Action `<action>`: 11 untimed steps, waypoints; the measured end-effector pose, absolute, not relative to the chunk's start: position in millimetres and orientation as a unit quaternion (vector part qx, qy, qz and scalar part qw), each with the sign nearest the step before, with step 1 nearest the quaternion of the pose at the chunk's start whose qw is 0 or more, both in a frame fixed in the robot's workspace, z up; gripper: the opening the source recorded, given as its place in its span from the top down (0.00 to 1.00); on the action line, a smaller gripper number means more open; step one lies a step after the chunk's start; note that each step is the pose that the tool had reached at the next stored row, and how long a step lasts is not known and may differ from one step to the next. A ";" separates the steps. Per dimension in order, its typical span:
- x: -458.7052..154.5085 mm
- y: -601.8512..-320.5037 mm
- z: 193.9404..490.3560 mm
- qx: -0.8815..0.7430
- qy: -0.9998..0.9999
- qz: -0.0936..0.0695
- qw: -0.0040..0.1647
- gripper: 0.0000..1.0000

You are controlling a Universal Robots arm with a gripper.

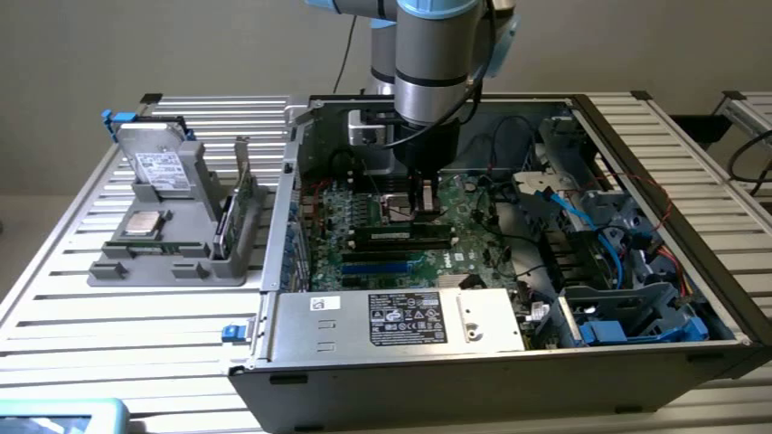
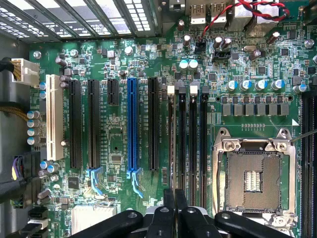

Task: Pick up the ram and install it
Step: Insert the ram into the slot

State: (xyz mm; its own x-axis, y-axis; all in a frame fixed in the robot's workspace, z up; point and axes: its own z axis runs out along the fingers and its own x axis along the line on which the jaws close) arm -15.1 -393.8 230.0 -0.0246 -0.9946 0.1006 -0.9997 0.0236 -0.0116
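The ram stands on its long edge in a black memory slot on the green motherboard inside the open computer case. In the wrist view I see the ram edge-on as a thin strip in the slot beside the blue-and-black expansion slots. My gripper hangs straight down over the end of the ram nearer the exterior view's right. Its two black fingers sit pressed together in the wrist view, the gripper at one end of that slot. Whether the fingertips touch the ram I cannot tell.
Three more black memory slots run beside the ram, then the open silver processor socket. Cables and drive bays crowd the case at the exterior view's right. A grey holder outside the case carries a drive, a chip and upright green boards.
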 end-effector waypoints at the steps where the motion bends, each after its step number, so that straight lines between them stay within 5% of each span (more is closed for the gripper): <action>1: -15.1 -393.8 229.9 0.698 -0.715 0.039 0.032 0.88; 11: -14.5 -395.2 234.2 0.698 -0.715 0.039 0.032 0.88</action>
State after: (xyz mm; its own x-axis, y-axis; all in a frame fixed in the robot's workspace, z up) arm -14.5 -395.2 234.2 -0.0248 -0.9946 0.1004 -0.9996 0.0237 -0.0119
